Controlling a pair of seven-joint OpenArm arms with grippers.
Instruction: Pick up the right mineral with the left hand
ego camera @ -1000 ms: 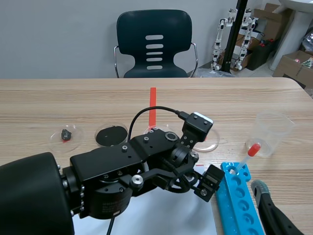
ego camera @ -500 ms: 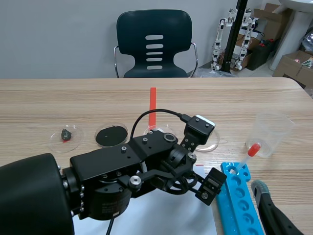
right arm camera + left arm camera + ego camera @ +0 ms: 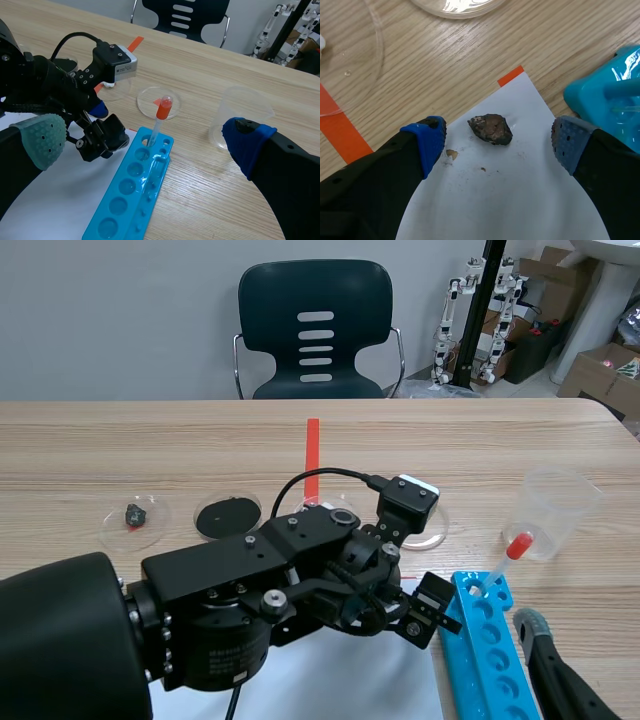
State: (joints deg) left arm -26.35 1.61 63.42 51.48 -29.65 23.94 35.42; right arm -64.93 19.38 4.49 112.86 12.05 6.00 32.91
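Shifted slightly, my left gripper (image 3: 500, 150) now brackets the rock (image 3: 490, 129).
Its fingers stand apart, rock untouched on white paper (image 3: 520, 210); my right gripper (image 3: 142, 137) gapes wide too.

Rough dull mineral (image 3: 490, 128) on matt white paper (image 3: 520, 200), wood-grain table (image 3: 445, 60)

Scene cam fwd; wrist cams look down (left) and across (right), share rack (image 3: 612, 87).
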